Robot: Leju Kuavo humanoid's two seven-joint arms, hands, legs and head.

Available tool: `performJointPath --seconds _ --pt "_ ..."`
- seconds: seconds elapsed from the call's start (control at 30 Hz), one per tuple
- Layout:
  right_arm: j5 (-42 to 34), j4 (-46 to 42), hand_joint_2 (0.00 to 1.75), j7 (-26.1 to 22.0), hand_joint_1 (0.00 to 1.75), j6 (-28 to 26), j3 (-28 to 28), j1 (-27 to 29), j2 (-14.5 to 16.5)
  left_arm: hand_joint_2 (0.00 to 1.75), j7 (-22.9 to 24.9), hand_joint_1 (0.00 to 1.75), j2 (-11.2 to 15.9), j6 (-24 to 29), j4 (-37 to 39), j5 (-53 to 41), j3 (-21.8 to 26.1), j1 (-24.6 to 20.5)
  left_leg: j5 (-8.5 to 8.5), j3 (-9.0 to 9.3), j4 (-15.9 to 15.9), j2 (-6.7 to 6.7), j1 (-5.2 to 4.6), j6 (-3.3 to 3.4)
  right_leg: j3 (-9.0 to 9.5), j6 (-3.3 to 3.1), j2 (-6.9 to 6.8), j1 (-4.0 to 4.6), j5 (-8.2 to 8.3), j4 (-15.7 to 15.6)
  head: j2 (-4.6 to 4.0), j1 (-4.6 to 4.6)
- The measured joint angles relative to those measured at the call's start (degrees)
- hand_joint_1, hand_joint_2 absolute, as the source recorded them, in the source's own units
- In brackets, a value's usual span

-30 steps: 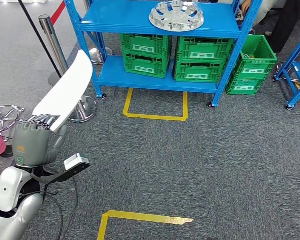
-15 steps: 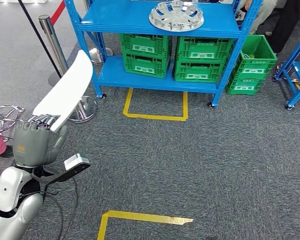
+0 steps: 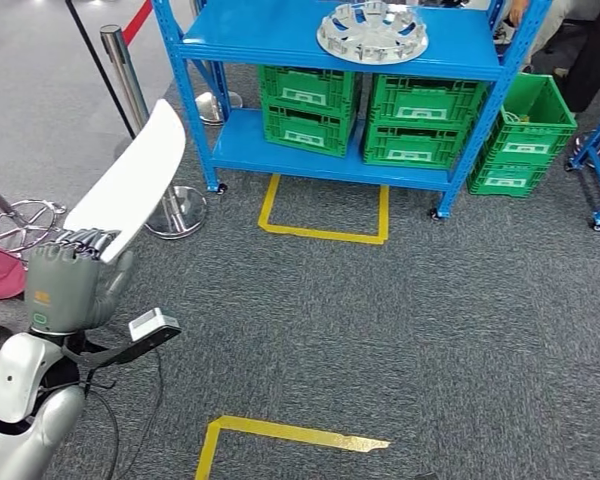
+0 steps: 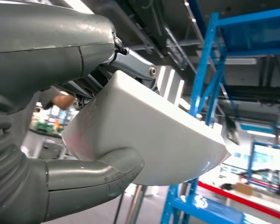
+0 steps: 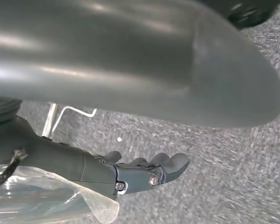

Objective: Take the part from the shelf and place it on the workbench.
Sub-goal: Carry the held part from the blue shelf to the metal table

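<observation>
A: Big blue shelf (image 3: 342, 45) dominates the far side of the grey carpet (image 3: 403, 330), and everything else sits off it. What's on it?

B: A silver hubcap (image 3: 372, 30) lies flat on the top level. Under that level, on the lower one, green crates (image 3: 372, 115) stand stacked in two piles, side by side. Two more green crates sit stacked on the floor just beside the shelf's right post.

A: And in front of the shelf?

B: A yellow tape outline (image 3: 323, 215) on the carpet, right at the shelf's foot. A second yellow tape corner (image 3: 282, 435) lies well nearer the robot.

A: Left of the shelf?

B: A chrome stanchion (image 3: 142, 125) on its round base, near the shelf's left post.

A: Now the part!

B: The white part (image 3: 135, 180), long and curved, is off the shelf, well apart from it, up in the air and tilted. The left hand (image 3: 67, 285) grips its lower end, fingers over the top edge and thumb (image 4: 96, 175) pressed under.

A: Right hand?

B: The right hand (image 5: 145, 172) hangs over the carpet, fingers curled gently, nothing in them.
</observation>
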Motion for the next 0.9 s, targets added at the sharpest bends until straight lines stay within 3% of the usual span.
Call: performJointPath --seconds 0.03,0.1,0.17,0.23,0.3,0.37,0.4,0.43,0.47,0.53,0.6,0.63,0.67,0.7,0.77,0.83,0.87,0.9 --pt "-0.3 0.0 0.0 0.1 0.0 0.0 0.4 0.1 0.0 1.75 0.0 1.75 0.0 0.0 0.0 0.0 0.0 -0.1 -0.34 -0.42 0.8 -0.58 0.17 -0.6 1.96 0.11 1.13 -0.26 0.7 -3.2 0.0 0.14" --pt "-0.7 -0.1 0.0 0.1 0.0 0.0 1.0 0.3 0.0 1.75 0.0 1.75 -0.1 0.0 0.0 0.0 0.0 -0.3 -0.58 -1.36 2.0 -1.59 0.23 -1.56 3.31 -0.4 2.51 -0.36 0.21 -5.2 0.01 0.25" --pt "-0.9 -0.2 0.0 0.2 0.0 0.0 1.6 0.5 0.0 1.75 0.0 1.75 -0.1 0.0 0.0 0.0 0.0 -0.2 -0.46 -1.9 2.3 -2.32 0.3 -2.1 3.17 -1.41 1.46 -0.24 0.22 -4.7 0.02 0.2" --pt "-1.0 -0.3 0.0 0.2 0.0 0.0 2.1 0.6 0.0 1.75 0.0 1.75 0.0 0.0 0.0 -0.1 0.0 -0.2 -1.6 -2.73 4.0 -0.67 0.27 -2.48 3.17 -2.16 0.32 -0.2 0.23 -4.6 0.02 0.0" --pt "-1.3 -0.4 0.0 0.2 0.0 0.0 2.5 0.8 0.0 1.75 0.0 1.75 0.0 0.0 0.0 -0.1 0.0 -0.4 -4.9 -5.41 10.0 1.87 0.15 -2.72 3.17 -2.74 -0.96 0.03 0.18 -4.6 0.02 -0.22" --pt "-1.5 -0.4 0.0 0.2 0.0 0.0 2.8 0.9 0.0 1.75 0.0 1.75 0.0 0.0 0.1 -0.1 0.0 -0.3 -8.0 -8.83 17.5 2.53 0.15 -2.69 3.16 -3.04 -2.45 0.4 0.04 -4.6 0.02 -0.27" --pt "-1.6 -0.4 0.0 0.2 0.0 0.0 3.0 1.0 0.0 1.75 0.0 1.75 0.0 0.0 0.1 -0.1 0.0 -0.2 -8.25 -9.64 19.3 2.56 0.13 -2.54 3.19 -3.16 -3.2 0.57 -0.03 -4.6 0.02 -0.28" --pt "-1.7 -0.4 0.0 0.2 0.0 0.0 3.1 1.1 0.0 1.75 0.0 1.75 0.0 0.0 0.1 -0.1 0.0 -0.2 -7.36 -9.42 18.9 2.64 0.08 -2.28 3.26 -3.25 -3.92 0.75 -0.1 -4.6 0.02 -0.27" --pt "-1.7 -0.5 0.0 0.3 0.0 0.0 3.3 1.1 0.0 1.75 0.0 1.75 0.0 0.0 0.1 -0.1 0.0 -0.1 -5.55 -8.12 16.3 2.91 -0.05 -1.91 3.38 -3.31 -4.6 0.89 -0.17 -4.6 0.02 -0.26" --pt "-1.8 -0.5 0.0 0.3 0.0 0.0 3.7 1.0 0.0 1.75 0.0 1.75 0.1 0.0 0.1 -0.1 0.0 -0.3 -1.98 -4.34 8.6 5.13 -0.78 -0.95 3.66 -3.28 -5.84 1.17 -0.38 -4.6 0.02 -0.25" --pt "-1.9 -0.6 0.0 0.3 0.0 0.1 3.9 1.1 0.0 1.75 0.0 1.75 0.1 0.0 0.1 -0.1 0.0 -0.5 -0.99 -2.41 4.2 7.19 -1.63 -0.24 3.67 -3.01 -7.06 1.43 -0.51 -4.7 0.02 -0.25" --pt "-1.9 -0.6 0.0 0.3 0.0 0.1 4.0 1.1 0.0 1.75 0.0 1.75 0.1 0.0 0.1 -0.1 0.0 -0.6 -1.21 -2.42 3.7 7.33 -1.91 -0.08 3.67 -2.8 -7.78 1.54 -0.51 -4.7 0.02 -0.25" --pt "-2.0 -0.7 0.0 0.3 0.0 0.1 4.1 1.1 0.0 1.75 0.0 1.75 0.1 0.0 0.1 -0.1 0.1 -0.6 -1.11 -2.53 3.4 6.62 -1.92 0.12 3.76 -2.57 -8.49 1.55 -0.52 -4.8 0.02 -0.25" --pt "-2.2 -0.7 0.0 0.3 0.0 0.2 4.2 1.1 0.0 1.75 0.0 1.75 0.1 0.0 0.1 -0.1 0.1 -0.5 -0.9 -2.55 3.1 5.95 -1.82 0.33 3.76 -2.28 -8.33 1.5 -0.76 -4.8 0.02 -0.17" --pt "-3.0 -0.9 0.0 0.4 0.0 0.3 4.8 1.1 -0.1 1.75 0.0 1.75 0.1 0.0 0.2 -0.1 0.1 -0.6 -0.45 -2.41 2.5 4.6 -1.51 0.85 2.66 -1.89 -5.59 1.33 -2.63 -2.4 0.02 -0.06" --pt "-4.2 -1.0 0.0 0.7 0.0 0.4 5.4 1.5 -0.2 1.75 0.0 1.75 0.0 0.0 0.2 -0.1 0.1 -0.7 -0.24 -2.5 2.4 3.16 -1.41 1.23 -0.8 -1.82 -2.33 1.27 -6.07 4.6 0.02 0.14" --pt "-4.7 -1.0 0.0 0.9 0.0 0.4 5.7 1.7 -0.3 1.75 0.0 1.75 -0.1 0.0 0.2 -0.1 0.1 -0.6 -0.19 -2.57 2.4 2.35 -1.48 1.33 -2.73 -1.85 -1.78 1.33 -7.37 8.3 0.02 0.22" --pt "-5.1 -1.1 0.0 1.0 0.0 0.5 6.0 2.0 -0.3 1.75 0.0 1.75 -0.1 0.0 0.2 -0.1 0.1 -0.5 -0.17 -2.58 2.4 1.48 -1.56 1.4 -4.03 -1.92 -1.55 1.41 -7.61 10.6 0.02 0.22"
